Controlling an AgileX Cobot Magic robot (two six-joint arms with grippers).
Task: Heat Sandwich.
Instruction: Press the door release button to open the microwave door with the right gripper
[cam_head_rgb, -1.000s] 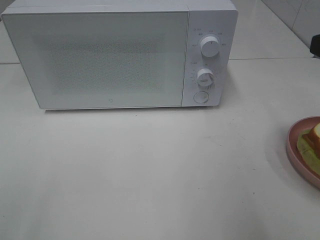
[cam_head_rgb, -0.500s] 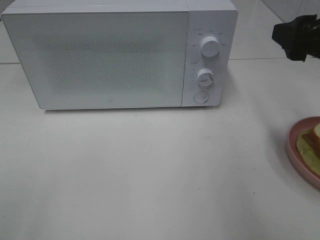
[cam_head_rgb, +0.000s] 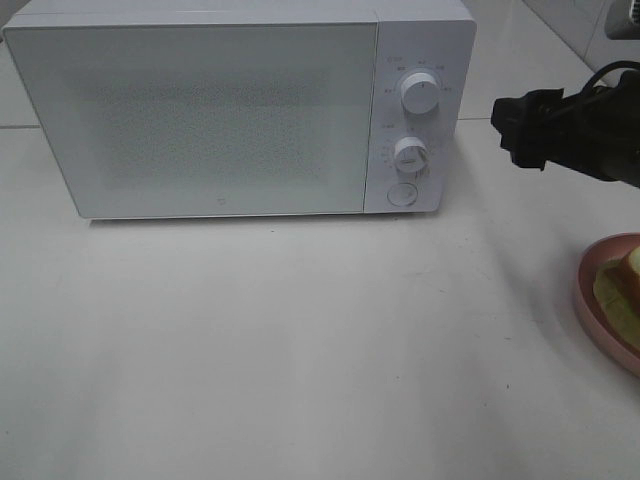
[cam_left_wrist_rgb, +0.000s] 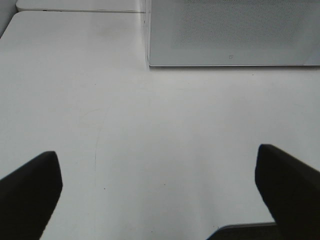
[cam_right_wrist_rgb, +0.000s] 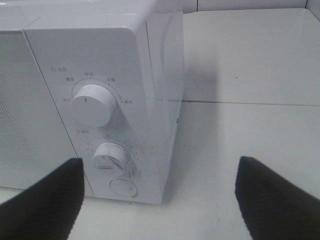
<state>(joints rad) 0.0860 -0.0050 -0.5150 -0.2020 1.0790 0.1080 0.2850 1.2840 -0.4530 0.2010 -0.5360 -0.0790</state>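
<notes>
Small white-bread sandwich with tan-brown crust and a pale yellow-green leafy layer (cam_head_rgb: 629, 280) sits on the round pink plate (cam_head_rgb: 585, 300) at the right edge of the overhead frame, lower right of centre. The frame cuts it off and only its left corner shows. The visible leafy edge runs diagonally, upper left to lower right, with the crust piece on top. I can't tell the full long axis or which way it points.

The right tool (cam_head_rgb: 510, 135) is in the upper right of the overhead frame. Its black arm enters from the right edge roughly level, with the tool tip pointing left at the control panel of the white box microwave (cam_head_rgb: 200, 110). It is off the desk (cam_head_rgb: 300, 350), clear of the microwave's side and well apart from the plate. In the wrist view the fingers (cam_right_wrist_rgb: 45, 200) stand wide with nothing between them. The upper white knob (cam_right_wrist_rgb: 92, 104), lower white knob (cam_right_wrist_rgb: 110, 156) and round button (cam_right_wrist_rgb: 123, 188) are ahead. The microwave door is closed.

The left tool (cam_left_wrist_rgb: 160, 200) is not in the overhead frame. In its wrist view the fingers are spread wide and empty over bare desk, with the microwave's lower front corner ahead.
</notes>
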